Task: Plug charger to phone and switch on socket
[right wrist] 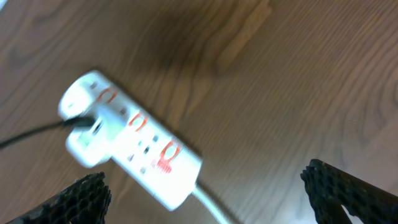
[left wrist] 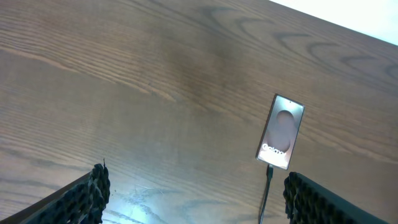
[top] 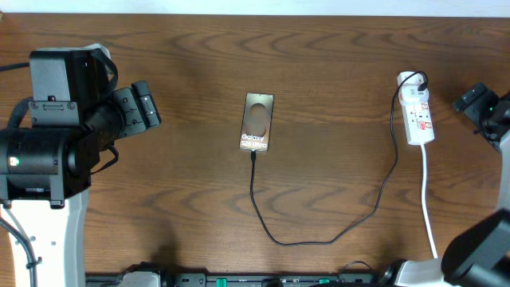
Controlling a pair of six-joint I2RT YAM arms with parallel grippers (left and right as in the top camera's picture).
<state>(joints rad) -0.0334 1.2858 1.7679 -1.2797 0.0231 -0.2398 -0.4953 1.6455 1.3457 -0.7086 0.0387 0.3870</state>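
left fingers (left wrist: 87, 196) wide, empty | right fingers (right wrist: 339, 186) wide, empty (near socket (right wrist: 134, 140))

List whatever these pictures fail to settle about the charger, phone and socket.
Connector seating: in the overhead and left wrist views the charger tip reaches the phone at its lower edge, but it is too small to tell whether it is fully in.
Switch state: the socket is blurred in the right wrist view and too small overhead.
White cord: its far end runs out of sight at the bottom of the overhead view.
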